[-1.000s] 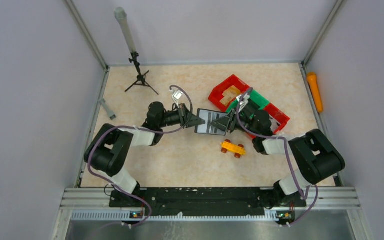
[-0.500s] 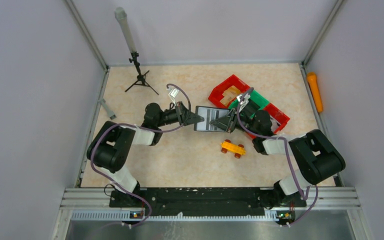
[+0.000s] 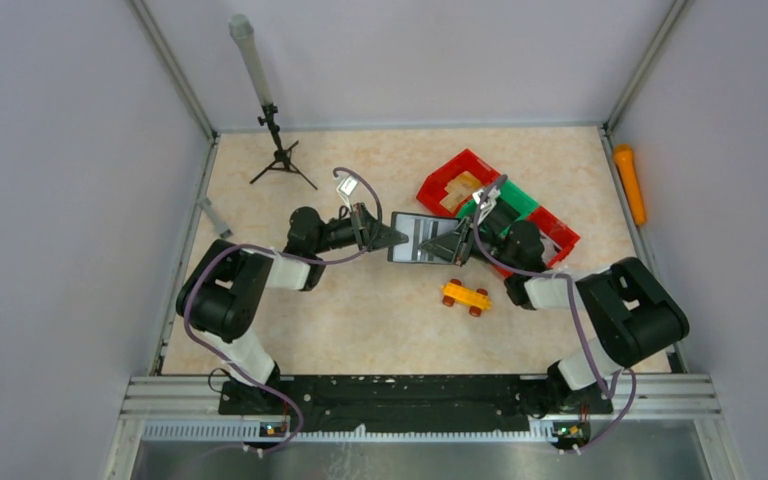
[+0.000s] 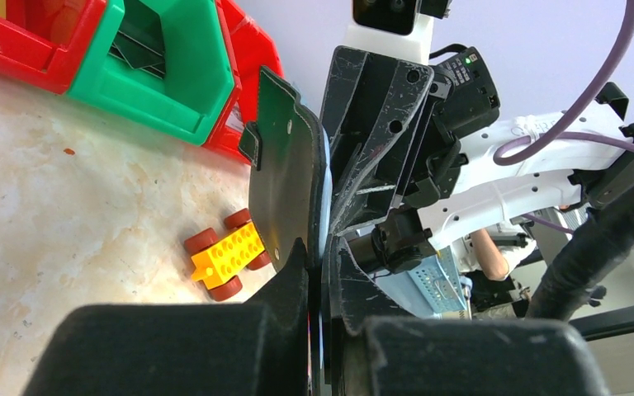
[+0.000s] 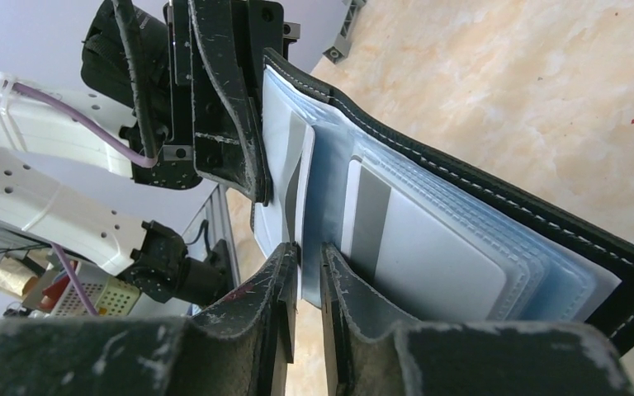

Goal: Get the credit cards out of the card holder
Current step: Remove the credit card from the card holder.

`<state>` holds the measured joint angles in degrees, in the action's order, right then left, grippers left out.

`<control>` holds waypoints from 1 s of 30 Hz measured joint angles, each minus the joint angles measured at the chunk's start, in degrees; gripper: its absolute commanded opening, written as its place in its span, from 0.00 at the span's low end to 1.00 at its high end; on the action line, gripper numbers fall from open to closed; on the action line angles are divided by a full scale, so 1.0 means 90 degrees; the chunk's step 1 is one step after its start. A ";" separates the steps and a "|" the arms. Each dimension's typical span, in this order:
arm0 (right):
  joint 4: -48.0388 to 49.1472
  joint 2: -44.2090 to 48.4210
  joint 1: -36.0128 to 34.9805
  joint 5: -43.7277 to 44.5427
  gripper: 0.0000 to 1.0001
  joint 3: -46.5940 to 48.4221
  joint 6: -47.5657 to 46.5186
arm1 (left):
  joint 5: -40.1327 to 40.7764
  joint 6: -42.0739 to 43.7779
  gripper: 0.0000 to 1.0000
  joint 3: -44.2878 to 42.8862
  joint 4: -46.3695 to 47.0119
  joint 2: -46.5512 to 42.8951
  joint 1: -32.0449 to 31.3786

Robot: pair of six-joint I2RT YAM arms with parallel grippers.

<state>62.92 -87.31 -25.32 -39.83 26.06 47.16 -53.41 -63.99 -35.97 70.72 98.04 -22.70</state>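
Note:
The black card holder [image 3: 418,239] hangs open above the table middle, between both grippers. My left gripper [image 3: 398,238] is shut on its left edge; in the left wrist view the holder [image 4: 285,198] shows edge-on, with my gripper [image 4: 320,268] clamped on it. My right gripper [image 3: 450,246] is on its right side. In the right wrist view the holder [image 5: 495,206] shows clear sleeves with pale cards [image 5: 437,256]. My right gripper [image 5: 308,260] is still part open around one inner sleeve leaf holding a card. The strap tab [image 4: 250,142] sticks out.
A red bin [image 3: 457,178] and a green bin [image 3: 516,200] lie behind the right arm. A yellow toy brick car [image 3: 466,297] lies on the table below the holder. An orange object [image 3: 629,183] lies by the right wall, and a black tripod [image 3: 280,152] stands at the back left.
The holder and both grippers have risen slightly. The left grip is unchanged; the right gripper has closed further.

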 measured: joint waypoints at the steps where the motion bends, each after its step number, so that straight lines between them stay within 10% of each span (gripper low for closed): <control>1: 0.0024 -0.0010 0.0000 -0.0012 0.20 0.0000 0.0005 | -0.0002 -0.0002 0.00 0.0000 0.0002 0.0000 0.0000; 14: 0.0027 -0.0058 0.0000 -0.0070 0.16 0.0000 0.0007 | 0.0036 0.0364 0.02 -0.0005 -0.0345 -0.0005 -0.0100; 19: -0.0036 -0.0058 0.0000 -0.0087 0.00 0.0000 0.0012 | 0.0036 0.0493 0.18 -0.0019 -0.0544 -0.0007 -0.0131; 30: -0.0177 -0.0058 0.0000 0.0002 0.00 0.0000 -0.0005 | 0.0029 0.0517 0.35 -0.0049 -0.0576 -0.0073 -0.0134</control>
<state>61.32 -87.83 -25.32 -39.81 26.06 47.11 -53.15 -59.33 -36.40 65.54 97.38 -23.90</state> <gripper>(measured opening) 0.010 0.358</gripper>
